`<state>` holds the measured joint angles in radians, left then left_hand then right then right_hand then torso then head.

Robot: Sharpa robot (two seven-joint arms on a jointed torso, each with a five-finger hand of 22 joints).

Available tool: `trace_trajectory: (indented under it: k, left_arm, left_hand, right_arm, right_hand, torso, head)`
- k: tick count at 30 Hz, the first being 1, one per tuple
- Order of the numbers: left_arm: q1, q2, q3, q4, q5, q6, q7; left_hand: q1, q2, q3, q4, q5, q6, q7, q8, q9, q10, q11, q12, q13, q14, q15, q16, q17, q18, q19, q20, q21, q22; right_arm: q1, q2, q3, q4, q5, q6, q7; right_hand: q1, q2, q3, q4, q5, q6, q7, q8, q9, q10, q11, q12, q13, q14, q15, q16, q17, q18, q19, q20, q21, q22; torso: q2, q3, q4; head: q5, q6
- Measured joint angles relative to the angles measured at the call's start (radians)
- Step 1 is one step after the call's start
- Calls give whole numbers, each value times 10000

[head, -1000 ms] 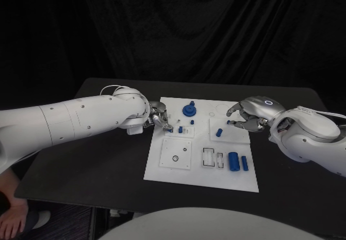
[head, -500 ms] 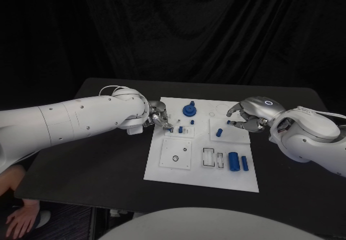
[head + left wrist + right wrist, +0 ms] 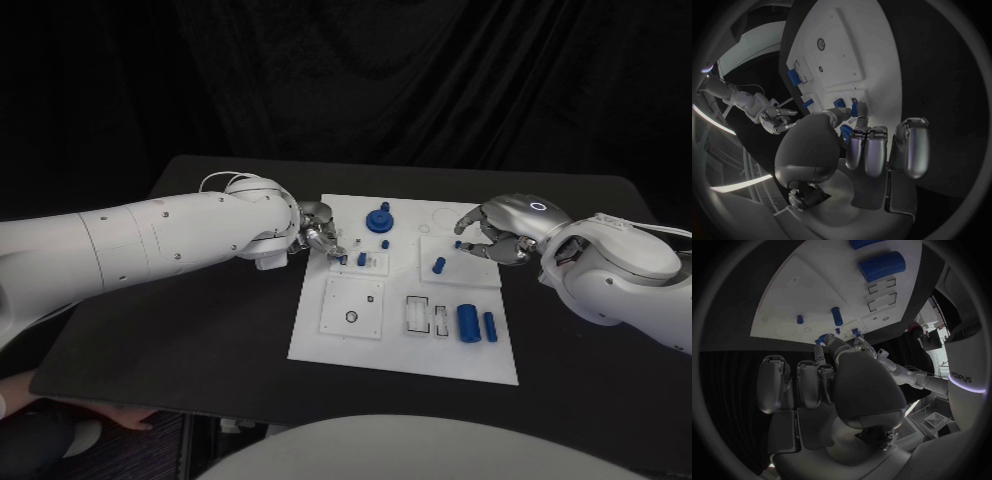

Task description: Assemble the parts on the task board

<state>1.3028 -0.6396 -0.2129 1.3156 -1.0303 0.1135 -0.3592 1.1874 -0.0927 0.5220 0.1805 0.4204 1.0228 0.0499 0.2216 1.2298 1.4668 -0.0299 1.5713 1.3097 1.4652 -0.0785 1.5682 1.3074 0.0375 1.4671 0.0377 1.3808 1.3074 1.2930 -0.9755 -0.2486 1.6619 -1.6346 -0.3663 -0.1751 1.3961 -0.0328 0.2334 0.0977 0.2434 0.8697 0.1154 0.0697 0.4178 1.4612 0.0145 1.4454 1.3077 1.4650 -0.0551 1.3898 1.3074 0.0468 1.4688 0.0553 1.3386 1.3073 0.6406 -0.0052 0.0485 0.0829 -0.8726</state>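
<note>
The white task board [image 3: 335, 338] lies mid-table. My left hand [image 3: 320, 238] hovers at its left edge, fingertips closed on a small blue peg, just beside another blue peg [image 3: 361, 258] standing in the board. In the left wrist view that peg [image 3: 854, 107] stands just past the thumb of the left hand [image 3: 873, 150]. My right hand [image 3: 495, 235] hangs over the board's right side with its fingers bent down and nothing in them, close to a tiny blue stud [image 3: 459, 243]. A blue peg [image 3: 438, 265] stands below it.
A blue gear-like part [image 3: 379, 218] stands at the board's far end, with a small blue piece [image 3: 387, 243] in front of it. Two blue cylinders [image 3: 469, 322] [image 3: 490, 326] lie side by side at the near right. A round hole [image 3: 351, 317] and rectangular slots [image 3: 418, 313] are nearby.
</note>
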Motion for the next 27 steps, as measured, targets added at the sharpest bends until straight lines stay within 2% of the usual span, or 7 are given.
trace_trajectory:
  k: [27]
  left_arm:
    - [-8,30,4,169,-3,58,-307]
  left_hand:
    - [-79,-1,1,0,-9,101,-32,-13,-6,0,0,0,0,0,0,0,0,-1,0,0,-38,0]
  right_arm:
    - [-52,6,0,-28,0,36,-32]
  right_hand:
    - [0,0,0,0,-1,0,0,0,-10,0,0,0,0,0,0,-40,0,0,0,0,-39,0]
  torso:
    - [-2,8,-4]
  head:
    - [-8,0]
